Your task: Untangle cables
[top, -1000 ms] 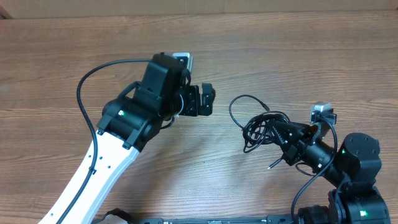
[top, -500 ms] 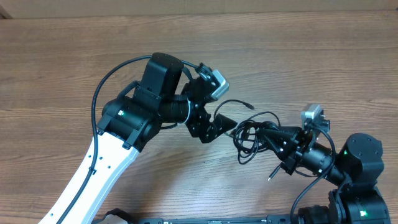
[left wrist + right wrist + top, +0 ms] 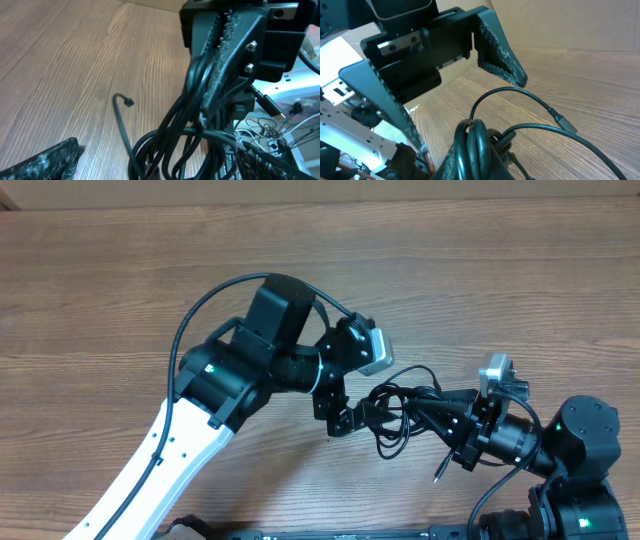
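Observation:
The cables (image 3: 398, 412) are a tangled bunch of thin black loops held up between my two arms. My right gripper (image 3: 432, 414) is shut on the bunch; in the right wrist view several strands (image 3: 481, 142) wrap over its closed fingers. Open wide, my left gripper (image 3: 356, 417) reaches the bunch from the left. In the left wrist view the loops (image 3: 170, 145) hang between its two fingers (image 3: 45, 162), and whether they touch is unclear. One loose plug end (image 3: 128, 102) sticks up above the wood; another (image 3: 563, 123) sticks out to the right.
The wooden table (image 3: 120, 300) fills the view. The left arm's white link (image 3: 160, 460) crosses the front left, and its thick black wiring (image 3: 200, 315) arcs above it. The right arm's base (image 3: 580, 455) is at the front right. A free cable tip (image 3: 438, 473) hangs low.
My left gripper has swung right and toward the front, turning to face the bunch and reaching it. My right gripper has carried the cables left toward it.

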Controlling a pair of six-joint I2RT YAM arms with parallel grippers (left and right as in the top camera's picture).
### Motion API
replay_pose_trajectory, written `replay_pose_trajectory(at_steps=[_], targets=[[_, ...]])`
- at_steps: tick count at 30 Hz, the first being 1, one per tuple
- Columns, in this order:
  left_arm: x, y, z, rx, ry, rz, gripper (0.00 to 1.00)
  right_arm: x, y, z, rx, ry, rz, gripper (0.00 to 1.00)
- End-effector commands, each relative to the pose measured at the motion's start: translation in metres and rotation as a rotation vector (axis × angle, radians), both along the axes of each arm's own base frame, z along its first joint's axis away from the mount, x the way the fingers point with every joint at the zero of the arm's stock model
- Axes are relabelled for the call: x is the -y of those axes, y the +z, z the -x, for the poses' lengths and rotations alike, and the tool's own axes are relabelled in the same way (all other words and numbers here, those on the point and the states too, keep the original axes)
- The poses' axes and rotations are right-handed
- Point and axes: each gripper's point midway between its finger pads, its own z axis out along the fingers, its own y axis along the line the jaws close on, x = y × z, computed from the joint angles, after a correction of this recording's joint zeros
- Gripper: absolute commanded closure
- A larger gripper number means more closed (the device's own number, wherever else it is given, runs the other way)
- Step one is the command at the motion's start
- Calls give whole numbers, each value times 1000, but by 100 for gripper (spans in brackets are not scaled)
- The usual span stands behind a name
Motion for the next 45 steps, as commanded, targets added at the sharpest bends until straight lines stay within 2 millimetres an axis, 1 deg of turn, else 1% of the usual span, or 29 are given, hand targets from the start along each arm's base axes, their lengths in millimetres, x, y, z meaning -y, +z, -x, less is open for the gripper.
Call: replay_pose_trajectory(at_steps=[1, 2, 5, 7, 10, 18, 20, 22, 23, 24, 26, 27, 43, 45], targets=[[8, -4, 2, 16, -36, -5, 0, -3, 15, 9, 54, 42, -13, 94], [9, -5, 2, 15, -38, -7, 0, -4, 16, 11, 61, 56, -17, 94], [11, -8, 3, 25, -55, -14, 6, -5, 19, 13, 73, 73, -21, 94], [12, -10, 3, 21, -57, -16, 7, -5, 19, 13, 73, 73, -21, 94], [14, -11, 5, 31, -69, -18, 14, -5, 19, 13, 73, 73, -21, 94], [20, -10, 16, 34, -112, -11, 25, -5, 21, 13, 68, 71, -31, 93], [23, -10, 20, 46, -131, -10, 28, -5, 21, 13, 68, 71, -31, 89], [24, -10, 23, 62, -149, -9, 35, -5, 21, 13, 66, 71, -32, 89], [25, -10, 24, 67, -155, -9, 39, -5, 21, 13, 64, 70, -33, 89], [25, -10, 24, 74, -160, -9, 50, -5, 21, 13, 64, 70, -33, 89], [25, -11, 24, 77, -161, -9, 87, -5, 21, 13, 64, 70, -33, 89], [25, -11, 24, 77, -160, -10, 96, -5, 21, 13, 64, 70, -33, 89], [25, -11, 24, 77, -160, -9, 96, -5, 24, 12, 59, 68, -45, 89], [25, -12, 22, 80, -150, -17, 96, -5, 24, 12, 59, 65, -44, 79]])
